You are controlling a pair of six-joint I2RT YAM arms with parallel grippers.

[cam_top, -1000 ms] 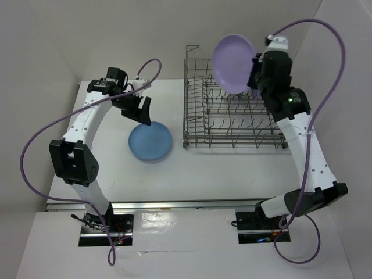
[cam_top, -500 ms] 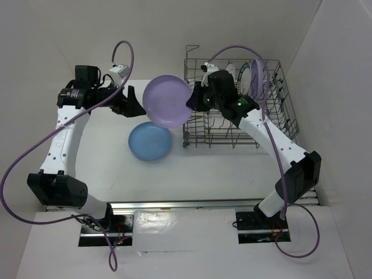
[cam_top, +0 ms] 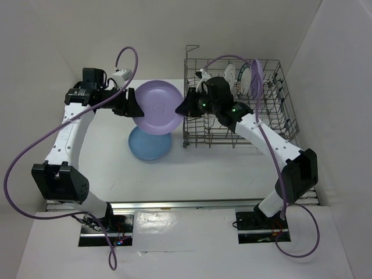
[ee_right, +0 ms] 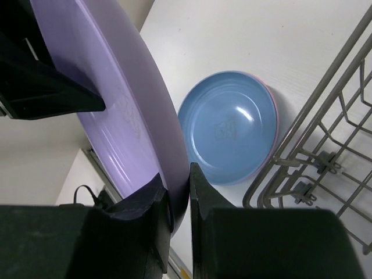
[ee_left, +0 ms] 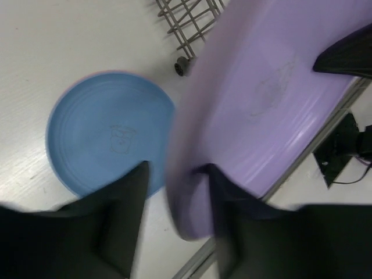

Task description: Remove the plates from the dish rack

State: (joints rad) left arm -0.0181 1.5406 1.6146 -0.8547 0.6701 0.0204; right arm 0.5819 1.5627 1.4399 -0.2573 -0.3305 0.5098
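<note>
Looking at the lilac plate (cam_top: 157,107) first: it's plain, smooth and round, with a shallow dish, a soft rounded rim and a faint stamped mark in the middle. It hangs tilted in the air just left of the dish rack (cam_top: 203,141), right over a blue plate (cam_top: 148,148) of the same shape that lies flat on the white worktop (cam_top: 192,168). A thin pink edge shows along one side of the blue one. I can't tell what that edge belongs to. The rack is grey wire, a boxy basket with rows of upright tines, and a couple of white plates (cam_top: 235,74) with dark patterned rims stand on edge at the back, partly hidden behind the right arm and its purple cable. The right end effector (ee_right: 179,177) has its black fingers pinched nearly together on the lilac plate's rim, one on each face, so it's clearly gripping it. The left end effector (ee_left: 177,174) has the opposite rim between its fingers, but they're spread wider than the rim and a sliver of gap shows beside one finger. That wrist view is pretty blurred, so I can't say whether the other finger actually touches.
</note>
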